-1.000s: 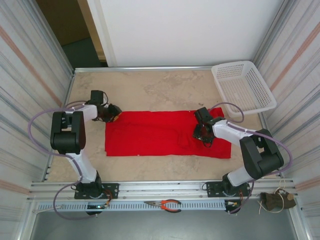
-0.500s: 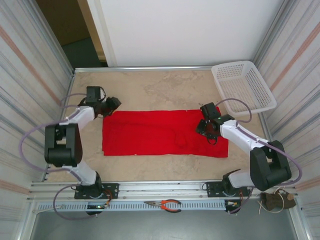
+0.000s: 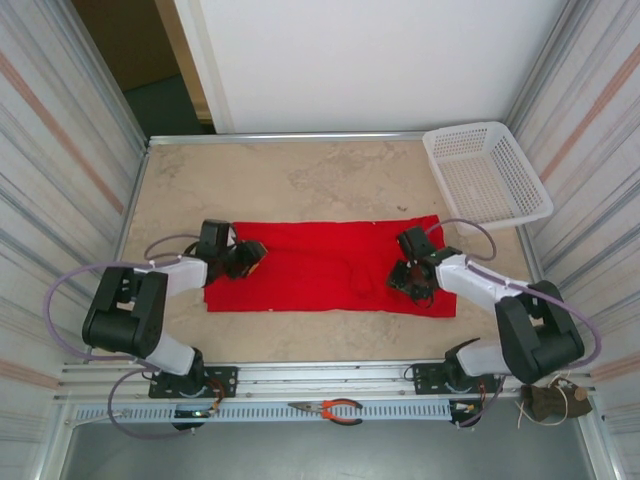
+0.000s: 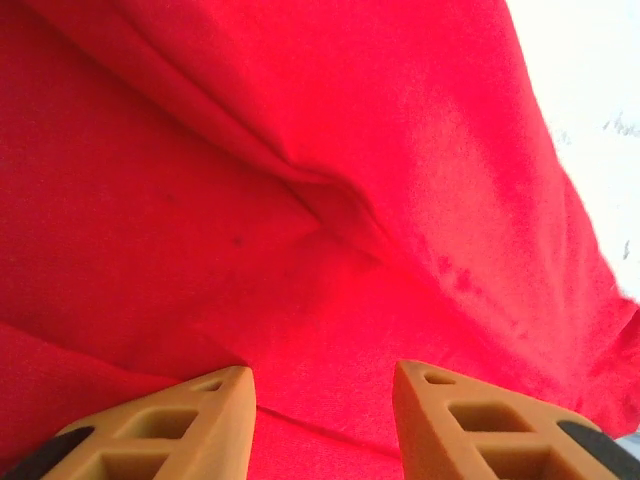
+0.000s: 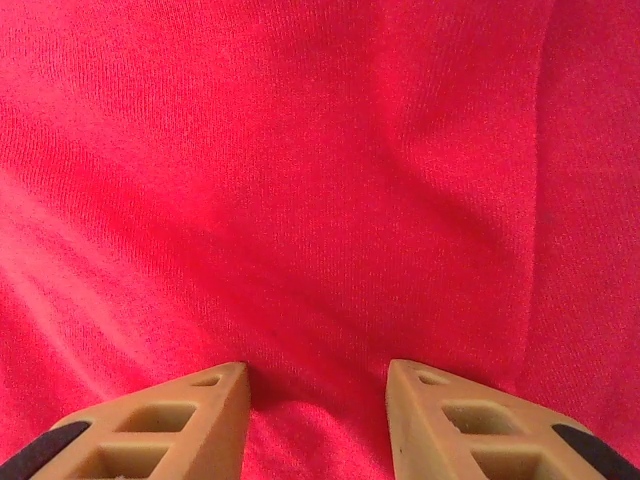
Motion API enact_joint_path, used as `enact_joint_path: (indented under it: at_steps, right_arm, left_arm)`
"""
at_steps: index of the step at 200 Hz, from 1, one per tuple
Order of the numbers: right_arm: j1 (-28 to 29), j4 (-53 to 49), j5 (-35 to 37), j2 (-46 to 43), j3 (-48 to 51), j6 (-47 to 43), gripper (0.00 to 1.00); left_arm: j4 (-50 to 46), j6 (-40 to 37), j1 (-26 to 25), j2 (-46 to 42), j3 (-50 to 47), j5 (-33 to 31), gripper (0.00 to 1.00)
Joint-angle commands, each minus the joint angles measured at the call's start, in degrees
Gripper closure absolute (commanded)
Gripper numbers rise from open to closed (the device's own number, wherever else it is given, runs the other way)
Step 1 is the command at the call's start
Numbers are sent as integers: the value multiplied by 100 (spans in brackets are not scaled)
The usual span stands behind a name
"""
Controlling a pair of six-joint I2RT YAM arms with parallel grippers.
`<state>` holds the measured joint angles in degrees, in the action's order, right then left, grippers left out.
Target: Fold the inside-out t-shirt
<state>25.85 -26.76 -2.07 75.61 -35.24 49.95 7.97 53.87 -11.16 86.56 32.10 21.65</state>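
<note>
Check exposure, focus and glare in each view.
Top external view: evenly lit and sharp, though the bright red cloth t-shirt is so saturated its folds barely read. Left wrist view: the beige table surface blows out to white at upper right; creases throw soft shadows. Right wrist view: even light, knit texture in focus, no glare.

T-shirt: matt red knit cloth. Table: mottled, rough-looking, perhaps stone. Basket: white plastic mesh.

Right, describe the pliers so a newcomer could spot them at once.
Find the beige table, then the metal rail along its near edge. The pliers lie near its middle: a small tool with red handles, unlike the flat red t-shirt farther up.
</note>
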Motion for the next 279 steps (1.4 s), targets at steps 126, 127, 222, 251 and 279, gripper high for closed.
enact_joint_path:
  at_steps: [126,127,222,251,279]
  right_arm:
    - [-2735,-489,-1232,-69,-793,-1453,23]
    - [-2743,-471,-1242,-45,-792,-1449,23]
    - [-2588,654,-2130,520,-134,-1168,21]
    - [-2401,880,-2214,503,-53,-1106,21]
    - [-2356,1030,-2210,329,34,-1049,19]
  left_arm:
    - [-321,-187,-1437,-99,1703,231,56]
    - [-291,-181,-1479,-58,1725,242,56]
    - [437,110,-2897,2267,2876,543,55]
    - [655,246,-3023,2489,2749,516,55]
    - [750,317,-3094,2615,2745,491,55]
